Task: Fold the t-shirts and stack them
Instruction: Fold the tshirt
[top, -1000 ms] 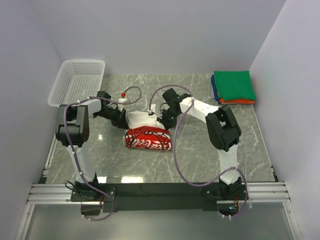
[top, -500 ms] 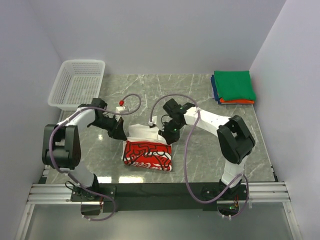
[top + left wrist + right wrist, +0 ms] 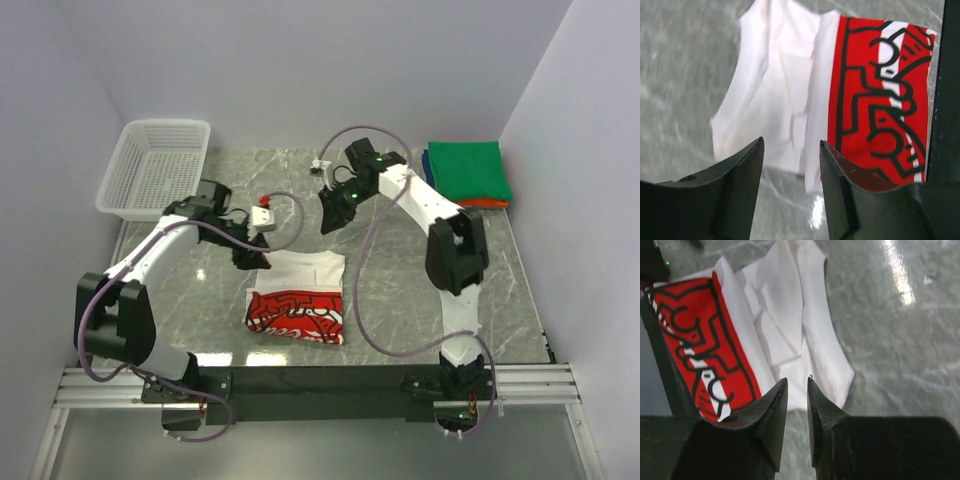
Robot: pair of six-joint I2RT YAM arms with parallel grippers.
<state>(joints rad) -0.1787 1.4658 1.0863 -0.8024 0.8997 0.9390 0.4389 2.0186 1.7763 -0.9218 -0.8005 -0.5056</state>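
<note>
A white t-shirt (image 3: 300,272) lies folded on the marble table, its red-and-white print (image 3: 297,318) on the near half. My left gripper (image 3: 250,258) hovers at the shirt's far left corner, open and empty; in the left wrist view the shirt (image 3: 775,90) lies beyond the spread fingers (image 3: 742,175). My right gripper (image 3: 330,215) hangs behind the shirt, clear of it, jaws a narrow gap apart with nothing between them; the shirt (image 3: 790,325) shows past its fingertips. A stack of folded t-shirts (image 3: 466,170), green on top with blue and orange under it, sits at the back right.
A white mesh basket (image 3: 155,165) stands at the back left corner. Grey walls close in the table on three sides. The arms' cables loop above the table's middle.
Both grippers have opened and let go of the white shirt. The right one pulled up and away toward the back, the left stayed near the far left corner. The shirt now lies flatter.
</note>
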